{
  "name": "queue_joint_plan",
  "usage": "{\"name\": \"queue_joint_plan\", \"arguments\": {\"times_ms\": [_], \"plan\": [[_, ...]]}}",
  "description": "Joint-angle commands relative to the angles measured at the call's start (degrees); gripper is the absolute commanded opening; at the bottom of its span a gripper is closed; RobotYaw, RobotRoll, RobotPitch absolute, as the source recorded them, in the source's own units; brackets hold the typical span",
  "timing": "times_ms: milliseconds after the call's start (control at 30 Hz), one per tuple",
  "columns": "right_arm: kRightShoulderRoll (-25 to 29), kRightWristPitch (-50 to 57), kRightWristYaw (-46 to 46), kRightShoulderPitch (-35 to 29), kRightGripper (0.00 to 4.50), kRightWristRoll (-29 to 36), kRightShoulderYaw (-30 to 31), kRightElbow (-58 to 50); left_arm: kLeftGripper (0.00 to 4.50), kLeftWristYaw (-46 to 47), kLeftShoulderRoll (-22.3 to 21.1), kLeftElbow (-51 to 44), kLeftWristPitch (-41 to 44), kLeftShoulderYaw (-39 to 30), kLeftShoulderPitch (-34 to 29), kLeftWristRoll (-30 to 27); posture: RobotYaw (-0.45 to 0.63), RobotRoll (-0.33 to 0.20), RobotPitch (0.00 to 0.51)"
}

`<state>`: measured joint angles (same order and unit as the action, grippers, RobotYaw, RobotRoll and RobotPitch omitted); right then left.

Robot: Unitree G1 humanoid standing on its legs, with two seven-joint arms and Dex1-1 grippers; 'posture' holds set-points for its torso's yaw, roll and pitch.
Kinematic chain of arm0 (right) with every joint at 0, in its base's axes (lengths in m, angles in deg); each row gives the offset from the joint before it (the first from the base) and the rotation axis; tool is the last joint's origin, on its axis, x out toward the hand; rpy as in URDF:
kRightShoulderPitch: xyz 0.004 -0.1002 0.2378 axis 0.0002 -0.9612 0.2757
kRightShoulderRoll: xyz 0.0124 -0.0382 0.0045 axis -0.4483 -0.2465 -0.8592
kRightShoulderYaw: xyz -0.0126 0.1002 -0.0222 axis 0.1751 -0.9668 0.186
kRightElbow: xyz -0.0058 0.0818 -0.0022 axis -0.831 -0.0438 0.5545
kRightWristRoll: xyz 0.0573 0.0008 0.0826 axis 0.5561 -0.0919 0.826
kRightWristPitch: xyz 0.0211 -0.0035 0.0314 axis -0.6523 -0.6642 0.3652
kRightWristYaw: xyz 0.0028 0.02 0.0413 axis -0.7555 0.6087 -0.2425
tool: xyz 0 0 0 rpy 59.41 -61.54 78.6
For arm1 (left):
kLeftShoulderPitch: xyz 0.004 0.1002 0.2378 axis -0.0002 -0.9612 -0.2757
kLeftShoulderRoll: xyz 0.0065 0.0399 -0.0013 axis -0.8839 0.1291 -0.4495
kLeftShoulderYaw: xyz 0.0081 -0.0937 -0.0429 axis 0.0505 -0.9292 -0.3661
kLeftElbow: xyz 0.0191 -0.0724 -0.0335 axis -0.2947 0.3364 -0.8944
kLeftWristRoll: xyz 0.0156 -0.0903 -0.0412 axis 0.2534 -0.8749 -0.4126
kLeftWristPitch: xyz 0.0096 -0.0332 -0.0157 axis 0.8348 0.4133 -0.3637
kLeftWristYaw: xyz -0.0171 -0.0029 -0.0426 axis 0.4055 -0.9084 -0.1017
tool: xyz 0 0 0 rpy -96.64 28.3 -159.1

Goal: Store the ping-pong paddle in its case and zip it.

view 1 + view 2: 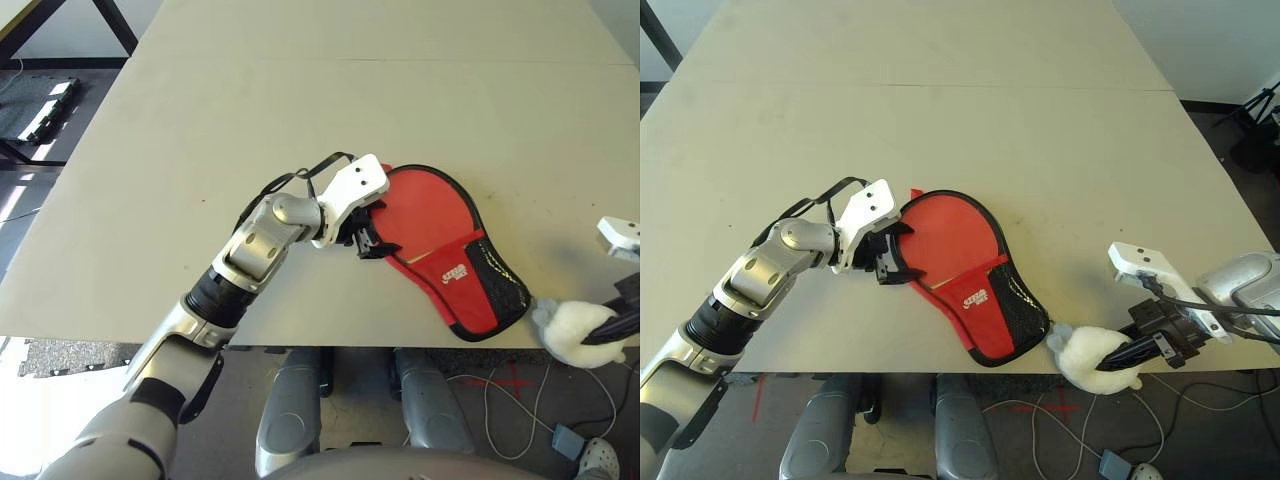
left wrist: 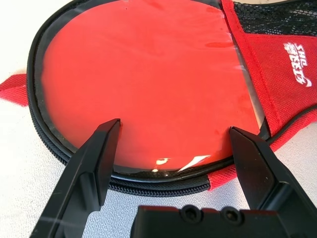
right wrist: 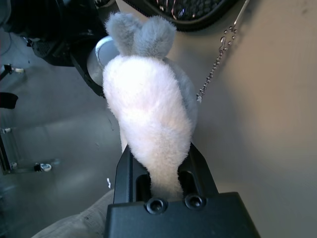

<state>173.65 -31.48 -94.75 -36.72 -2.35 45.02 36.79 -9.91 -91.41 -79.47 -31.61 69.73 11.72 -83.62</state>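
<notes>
The left gripper [image 2: 171,144] is standing with its jaws wide apart, one to either side of the near rim of the case [image 1: 450,250], its two fingers [image 2: 96,158] hovering just over the black zipper edging without gripping it. Between them the red rubber face of the ping-pong paddle [image 2: 148,84] is lying under the clear window of the closed case, at the centre of the head views; its handle is hidden under the mesh pocket end. The right gripper [image 1: 1145,352] is sitting at the lower right of the head views with its jaws clamped on a white fluffy wad [image 1: 1090,358], which appears to be hanging off the case by a small chain [image 3: 215,67] and so is probably serving as the zipper pull. The case is looking soft and light, likely to slide or bunch on the smooth surface [image 1: 300,100] when tugged, so pinning it through the stiff paddle face near the rim while pulling the wad along the zipper seems the sound way to handle it
</notes>
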Motion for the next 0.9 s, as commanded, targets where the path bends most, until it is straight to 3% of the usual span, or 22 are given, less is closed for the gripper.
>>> {"name": "queue_joint_plan", "arguments": {"times_ms": [33, 133, 167, 533, 833, 900], "plan": [[-0.54, 0.20, -0.65, 0.31, 0.31, -0.47, -0.04, 1.02, 4.50, -0.03, 0.06, 3.07, 1.23, 2.25, -1.55, 1.67, -0.04, 0.000, 0.277], [-2.27, 1.19, -0.65, 3.16, 0.31, 0.26, -2.27, 2.19, 4.50, -0.08, 0.06, 3.19, 1.08, 2.18, -1.52, 1.72, -0.04, 0.000, 0.277], [-1.85, -0.42, -0.65, 3.93, 1.06, -0.53, -2.25, 2.12, 4.50, -0.11, 0.03, 3.19, 1.04, 2.18, -1.53, 1.76, -0.04, 0.000, 0.277], [0.16, -4.61, -0.65, 14.12, 4.47, 0.57, -2.35, 4.20, 4.50, -0.40, -0.15, 3.30, 0.60, 2.01, -1.59, 1.91, -0.04, 0.000, 0.276], [-5.20, -3.39, -0.65, 20.04, 4.47, 2.84, -4.56, 11.69, 4.50, -0.58, -0.11, 2.61, 0.40, 1.27, -1.58, 1.58, -0.05, 0.000, 0.279], [-10.10, -2.09, -0.65, 20.66, 4.47, 3.23, -9.04, 15.63, 4.50, -0.85, 0.05, 0.75, 1.12, -0.86, -1.93, -0.36, -0.04, 0.000, 0.280]]}}
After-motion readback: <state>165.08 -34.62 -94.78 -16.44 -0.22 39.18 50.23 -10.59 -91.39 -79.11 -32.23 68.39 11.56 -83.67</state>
